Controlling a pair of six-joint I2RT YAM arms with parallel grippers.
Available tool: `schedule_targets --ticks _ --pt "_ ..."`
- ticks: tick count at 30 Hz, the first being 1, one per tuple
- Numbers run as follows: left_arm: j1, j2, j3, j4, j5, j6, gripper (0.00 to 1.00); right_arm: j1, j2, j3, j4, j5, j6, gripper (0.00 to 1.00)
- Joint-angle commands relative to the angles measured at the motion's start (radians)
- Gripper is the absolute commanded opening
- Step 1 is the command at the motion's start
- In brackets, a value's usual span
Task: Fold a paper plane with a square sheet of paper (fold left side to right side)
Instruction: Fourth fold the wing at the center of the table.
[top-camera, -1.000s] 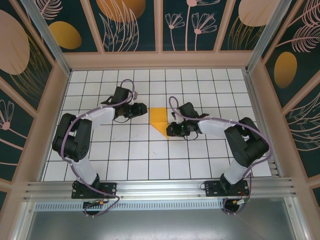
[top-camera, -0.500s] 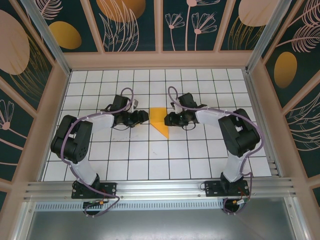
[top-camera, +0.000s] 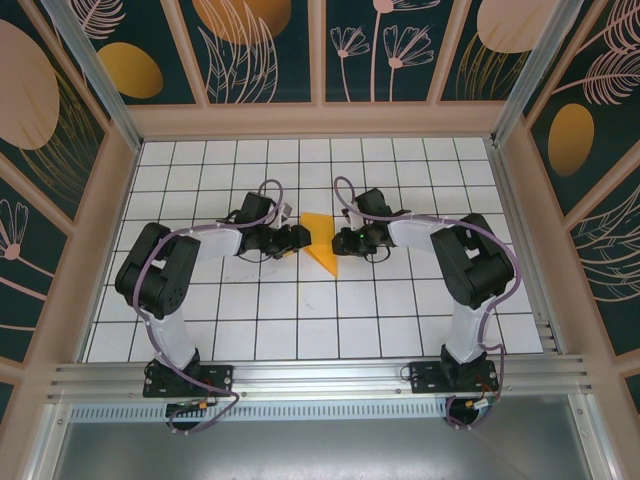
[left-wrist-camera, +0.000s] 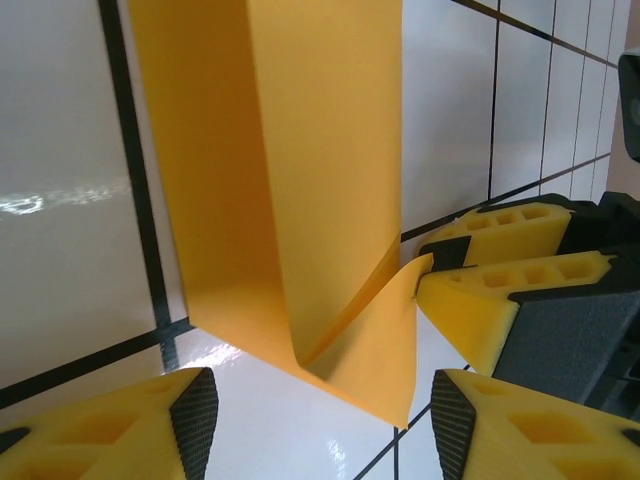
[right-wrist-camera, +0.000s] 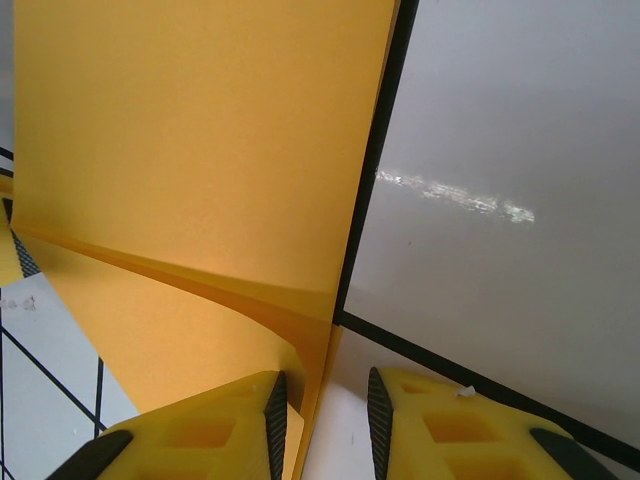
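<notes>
The sheet of paper, already partly folded into a narrow pointed shape, lies on the white gridded table at mid-depth, right between the two arms. The left gripper is at its left edge. In the left wrist view its jaws stand well apart with nothing pinched, and a curled-up flap of the sheet rises in the gap between them. The right gripper is at the sheet's right edge, and in the left wrist view the right gripper's yellow fingers sit just beside that raised corner. From the right wrist, its jaws stand only a narrow gap apart, with the sheet's layered edge running into that gap. I cannot tell whether the pads actually press on it. The flap is bowed rather than creased, so my main worry is that it springs back, or lands off the intended line if one side is let go early. Thin paper like this could also buckle or tear if the two grippers pull against each other. With the fingertips this close together, a small misjudgement could make them collide or drag the whole sheet across the smooth tiles.
</notes>
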Motion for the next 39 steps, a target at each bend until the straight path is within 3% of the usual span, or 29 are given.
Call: schedule_targets --ticks 1,10,13,16,20,25,29,39 --pt "-0.013 0.026 0.024 0.022 0.014 -0.019 0.59 -0.01 0.011 0.013 -0.001 0.006 -0.007 0.31" --pt "-0.032 0.053 0.1 0.02 0.004 -0.036 0.36 -0.008 -0.011 0.006 0.0 0.029 -0.016 0.31" --pt "-0.034 0.047 0.108 0.015 0.0 -0.039 0.23 -0.008 -0.073 -0.019 0.016 0.088 -0.022 0.32" --pt "-0.035 0.039 0.108 0.012 0.001 -0.043 0.15 -0.003 -0.159 -0.053 0.032 0.153 -0.031 0.38" --pt "-0.038 0.034 0.108 0.009 0.0 -0.046 0.13 0.055 -0.22 -0.069 0.012 0.252 -0.064 0.46" --pt "-0.04 0.027 0.108 0.0 -0.006 -0.045 0.13 0.186 -0.213 -0.072 0.02 0.402 -0.079 0.49" --pt "-0.041 0.027 0.111 -0.009 -0.008 -0.046 0.13 0.261 -0.18 -0.066 0.049 0.453 -0.064 0.52" --pt "-0.041 0.026 0.117 -0.022 -0.01 -0.047 0.13 0.311 -0.09 -0.038 0.027 0.557 -0.063 0.54"
